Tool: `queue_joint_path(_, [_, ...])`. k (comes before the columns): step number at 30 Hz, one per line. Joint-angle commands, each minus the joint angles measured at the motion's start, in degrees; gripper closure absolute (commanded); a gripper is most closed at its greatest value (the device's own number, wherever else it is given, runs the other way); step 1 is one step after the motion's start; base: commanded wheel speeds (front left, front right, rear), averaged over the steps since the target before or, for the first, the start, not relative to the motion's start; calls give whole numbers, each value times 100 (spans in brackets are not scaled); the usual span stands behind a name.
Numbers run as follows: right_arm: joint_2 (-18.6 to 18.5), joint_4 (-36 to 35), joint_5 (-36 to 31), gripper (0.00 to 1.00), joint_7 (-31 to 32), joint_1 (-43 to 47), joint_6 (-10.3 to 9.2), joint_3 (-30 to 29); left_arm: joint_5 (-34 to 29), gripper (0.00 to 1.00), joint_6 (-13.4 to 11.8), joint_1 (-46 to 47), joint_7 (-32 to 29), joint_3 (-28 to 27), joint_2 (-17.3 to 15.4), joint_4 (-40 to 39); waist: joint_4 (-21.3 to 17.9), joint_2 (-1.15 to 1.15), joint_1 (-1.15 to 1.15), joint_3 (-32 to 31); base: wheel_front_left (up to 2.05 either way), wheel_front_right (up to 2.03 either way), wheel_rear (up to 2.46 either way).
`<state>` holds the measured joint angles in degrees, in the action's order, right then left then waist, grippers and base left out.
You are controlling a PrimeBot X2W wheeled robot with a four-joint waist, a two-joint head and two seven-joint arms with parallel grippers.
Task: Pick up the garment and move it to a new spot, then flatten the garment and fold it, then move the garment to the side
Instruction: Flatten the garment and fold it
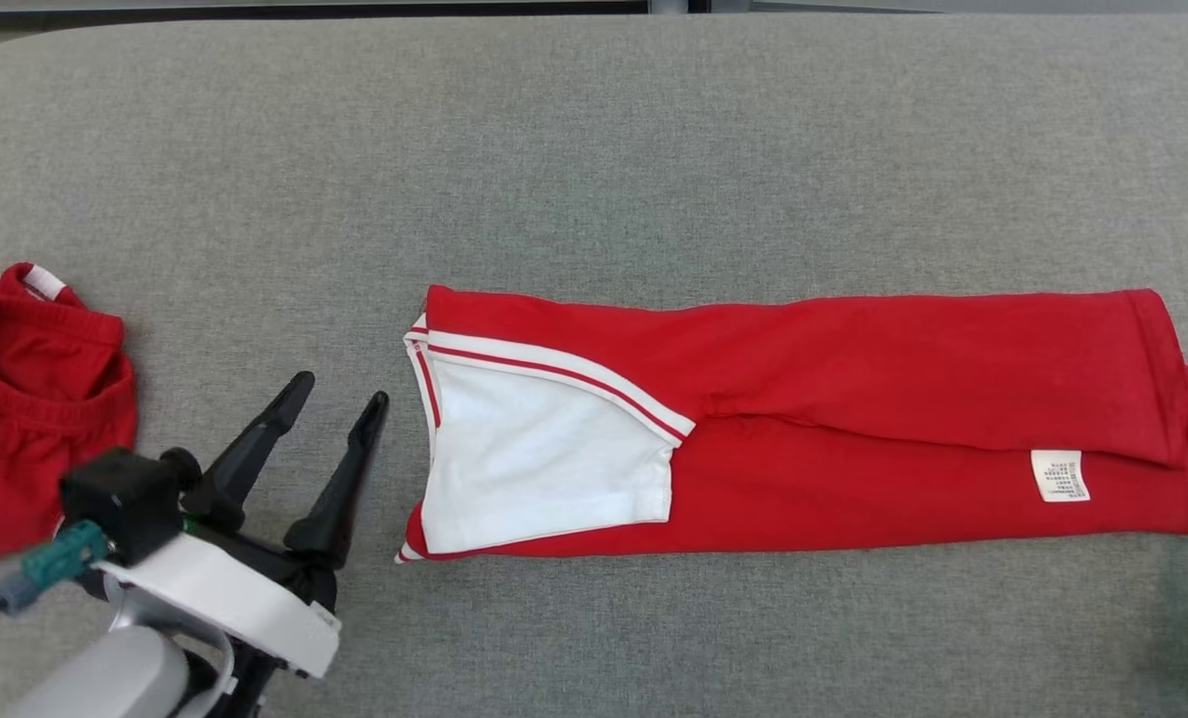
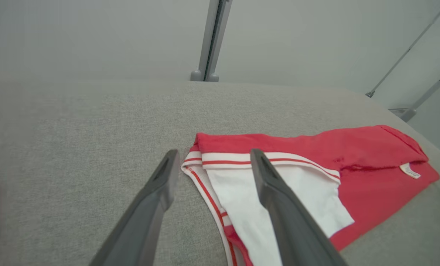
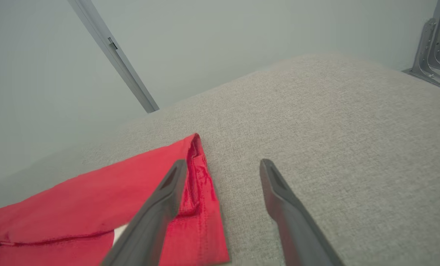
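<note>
The left gripper [image 1: 340, 389] is held spread and empty just beside the collar end of the garment [image 1: 903, 349], which is laid as a long folded strip on the table [image 1: 594, 150]. The right gripper [image 3: 223, 162], also spread and empty, is seen near its hem; if only the top layer is pinched, the fold could be pulled open

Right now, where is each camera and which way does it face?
Head view: on the head, looking down at the grey table, folded red shirt, second red garment; left gripper and forearm lower left.
Left wrist view: on that wrist, facing along its open fingers to the shirt's white sleeve.
Right wrist view: on that wrist, right gripper open, facing the shirt's hem.
Shared: head and left wrist views both show the care label.
</note>
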<state>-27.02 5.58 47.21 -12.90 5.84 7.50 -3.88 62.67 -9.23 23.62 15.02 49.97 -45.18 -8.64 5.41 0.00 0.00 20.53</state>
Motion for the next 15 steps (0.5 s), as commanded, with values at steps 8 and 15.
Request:
queue_joint_path(8, [408,574,-166,0,-82,-557,-2,331,-2599,0,-611,-1714,13,-2365,1991,183,15,0,0,-292,0,0,0])
queue_joint_path(15, [508,1389,-308,0,-17,-1036,-2,422,-4018,0,-274,-2379,11,-3252,3056,300,260,0,0,-499,0,0,0])
